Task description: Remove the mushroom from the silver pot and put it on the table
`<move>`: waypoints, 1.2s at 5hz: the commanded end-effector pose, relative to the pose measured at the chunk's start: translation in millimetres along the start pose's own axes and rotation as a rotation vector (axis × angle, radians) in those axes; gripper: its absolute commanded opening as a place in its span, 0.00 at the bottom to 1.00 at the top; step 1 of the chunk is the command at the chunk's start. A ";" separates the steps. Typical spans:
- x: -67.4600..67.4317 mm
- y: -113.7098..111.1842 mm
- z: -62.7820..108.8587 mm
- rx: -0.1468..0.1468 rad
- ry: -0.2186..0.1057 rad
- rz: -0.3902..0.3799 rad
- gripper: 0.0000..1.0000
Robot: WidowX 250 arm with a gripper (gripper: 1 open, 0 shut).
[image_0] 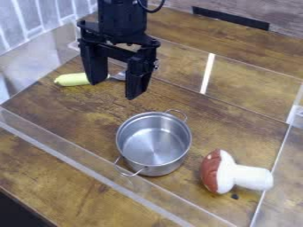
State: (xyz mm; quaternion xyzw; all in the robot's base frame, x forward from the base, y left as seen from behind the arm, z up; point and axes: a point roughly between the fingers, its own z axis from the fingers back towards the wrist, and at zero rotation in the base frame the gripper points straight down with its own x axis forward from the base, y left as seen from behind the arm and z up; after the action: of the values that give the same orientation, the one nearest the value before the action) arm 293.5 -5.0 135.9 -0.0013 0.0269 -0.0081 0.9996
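The mushroom (pixel 229 173), with a reddish-brown cap and a thick white stem, lies on its side on the table (pixel 71 177), just right of the silver pot (pixel 154 144). The pot stands upright with nothing showing inside it. My gripper (pixel 113 80) hangs above the table behind and left of the pot, pointing down, its two black fingers spread apart with nothing between them.
A yellow-handled utensil (pixel 73 80) lies at the left, partly hidden behind the gripper. Clear acrylic walls (pixel 207 75) stand around the tabletop, one close along the front edge and one behind the pot.
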 end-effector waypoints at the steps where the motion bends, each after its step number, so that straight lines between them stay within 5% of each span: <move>1: -2.2 5.1 -17.3 -0.004 0.033 -0.022 1.00; 3: 8.9 -34.2 -20.6 0.037 0.044 -0.409 1.00; 4: 16.4 -79.7 -19.7 0.070 0.022 -0.657 1.00; 6: 25.4 -152.8 -37.7 0.118 -0.014 -0.868 1.00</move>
State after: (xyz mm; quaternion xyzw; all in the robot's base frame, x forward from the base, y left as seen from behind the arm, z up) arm 309.2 -152.3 77.7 0.0440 0.0484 -0.4250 0.9028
